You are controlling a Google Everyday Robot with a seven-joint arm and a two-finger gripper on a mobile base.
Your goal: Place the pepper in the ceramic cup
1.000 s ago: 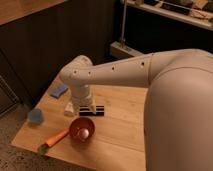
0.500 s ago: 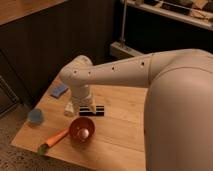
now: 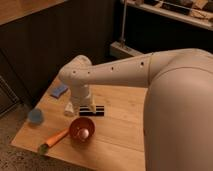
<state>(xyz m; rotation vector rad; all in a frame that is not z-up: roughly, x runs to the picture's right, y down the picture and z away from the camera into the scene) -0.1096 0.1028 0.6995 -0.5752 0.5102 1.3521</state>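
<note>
Orange pepper [image 3: 56, 139] ends hidden against the red bowl [image 3: 72, 130]; beyond, the arm [image 3: 115, 72] half covers the wide-spread hand [image 3: 92, 111].

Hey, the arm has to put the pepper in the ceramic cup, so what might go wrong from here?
The pepper lies against the red-orange bowl, and the end effector hangs just behind that bowl; reaching over may knock it.
The pepper looks longer than the ceramic cup is wide, so it may tip the cup or fall out.
The cup sits near the table edge and could be pushed off.
</note>
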